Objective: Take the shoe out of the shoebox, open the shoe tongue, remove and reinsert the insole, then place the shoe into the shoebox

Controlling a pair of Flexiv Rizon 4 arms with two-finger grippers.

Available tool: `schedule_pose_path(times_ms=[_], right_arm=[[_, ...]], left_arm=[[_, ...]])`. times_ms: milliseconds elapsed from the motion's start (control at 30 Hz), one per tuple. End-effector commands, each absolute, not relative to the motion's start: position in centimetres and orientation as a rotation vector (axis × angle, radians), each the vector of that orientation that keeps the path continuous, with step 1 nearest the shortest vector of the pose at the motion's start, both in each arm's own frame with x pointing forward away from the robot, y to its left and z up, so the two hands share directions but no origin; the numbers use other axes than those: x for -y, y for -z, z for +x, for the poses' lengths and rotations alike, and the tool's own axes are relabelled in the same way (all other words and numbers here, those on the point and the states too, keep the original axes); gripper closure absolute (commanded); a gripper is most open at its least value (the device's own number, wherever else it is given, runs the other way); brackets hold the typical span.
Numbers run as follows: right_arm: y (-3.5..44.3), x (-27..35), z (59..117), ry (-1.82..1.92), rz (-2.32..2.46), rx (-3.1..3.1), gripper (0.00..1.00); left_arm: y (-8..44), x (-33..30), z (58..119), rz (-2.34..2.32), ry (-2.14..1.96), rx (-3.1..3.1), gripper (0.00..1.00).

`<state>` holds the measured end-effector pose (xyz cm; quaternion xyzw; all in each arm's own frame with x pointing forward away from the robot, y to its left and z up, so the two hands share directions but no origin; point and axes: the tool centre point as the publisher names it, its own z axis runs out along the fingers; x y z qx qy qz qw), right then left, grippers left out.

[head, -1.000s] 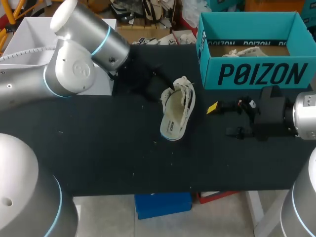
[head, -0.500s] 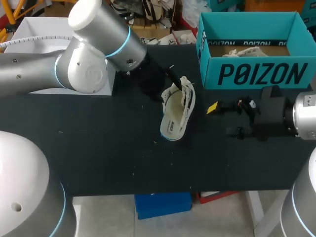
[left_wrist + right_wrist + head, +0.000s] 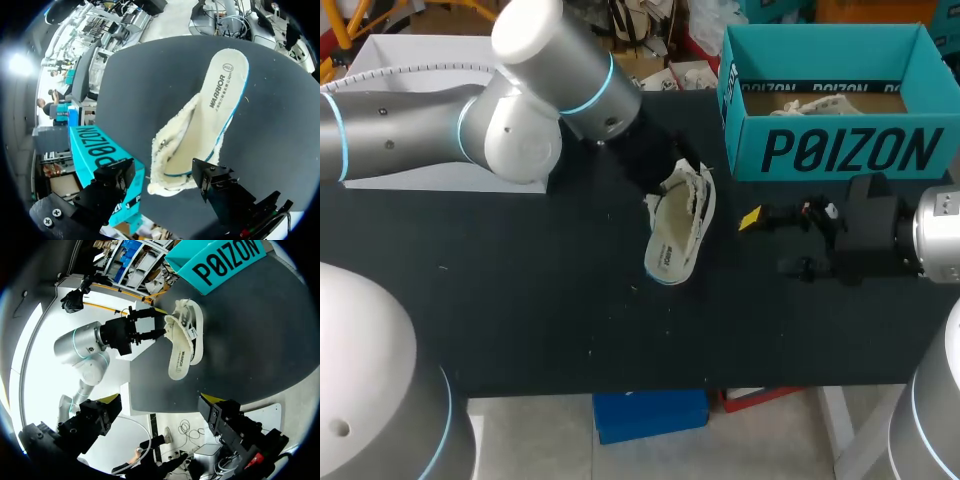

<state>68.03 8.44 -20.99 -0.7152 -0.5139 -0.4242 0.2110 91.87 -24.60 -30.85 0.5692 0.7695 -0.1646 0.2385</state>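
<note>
Head view: shoe [image 3: 678, 225] is lying on the black table [image 3: 520, 300] near the middle, out of the teal shoebox [image 3: 840, 150], which is standing at the far right w/ no lid. Left arm [image 3: 520, 130] is coming in from the left. Its dark wrist is covering the shoe's far end, so the left gripper [image 3: 658, 170] fingers aren't readable from here.

Left wrist view fills that in. Both black fingers [image 3: 116, 174] are standing wide apart w/ the shoe's frayed end lying between them. One finger is sitting just beside the shoe's edge (can't tell if touching). The other is apart from it, bare table showing in the gap. So the left gripper [image 3: 165, 175] is released, not clamping. The same view is showing the cream inner sole face-up and a thin blue line along the sole edge. The shoebox corner is just beside one finger.

Right wrist view is giving the opposite angle: left gripper [image 3: 149, 329] w/ fingers spread either side of the shoe's [image 3: 185, 347] end, shoebox [image 3: 225, 257] beyond it. Right gripper [image 3: 160, 410] is also spread wide, holding nothing, hanging over bare table well apart from the shoe.

In the head view the right gripper [image 3: 775, 242] is sitting right of the shoe and in front of the shoebox, right arm [image 3: 940, 235] entering from the right edge.

Other: white box [image 3: 380, 70] at the far left, partly blocked by the left arm. Pale stuff is lying inside the shoebox; can't tell what.
</note>
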Motion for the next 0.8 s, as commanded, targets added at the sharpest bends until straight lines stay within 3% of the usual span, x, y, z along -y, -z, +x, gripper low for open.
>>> schedule_pose_path(times_ms=[33, 367, 533, 600, 633, 800], right_arm=[[20.9, -8.3, 67.9, 1.18, -1.985, 1.428, 0.0], [20.9, -8.3, 67.9, 1.18, -1.985, 1.428, 0.0], [20.9, -8.3, 67.9, 1.18, -1.985, 1.428, 0.0], [20.9, -8.3, 67.9, 1.18, -1.985, 1.428, 0.0], [20.9, -8.3, 67.9, 1.18, -1.985, 1.428, 0.0], [20.9, -8.3, 67.9, 1.18, -1.985, 1.428, 0.0]], left_arm=[[31.3, 25.3, 92.8, 1.559, 0.432, -2.123, 0.28], [32.9, 26.7, 94.5, 1.564, 0.432, -2.164, 0.31], [33.4, 27.7, 95.1, 1.585, 0.427, -2.175, 0.6], [33.4, 27.9, 95.0, 1.593, 0.423, -2.176, 0.83], [33.5, 27.9, 95.0, 1.596, 0.421, -2.176, 1.0], [33.6, 28.0, 94.9, 1.616, 0.409, -2.165, 1.0]])
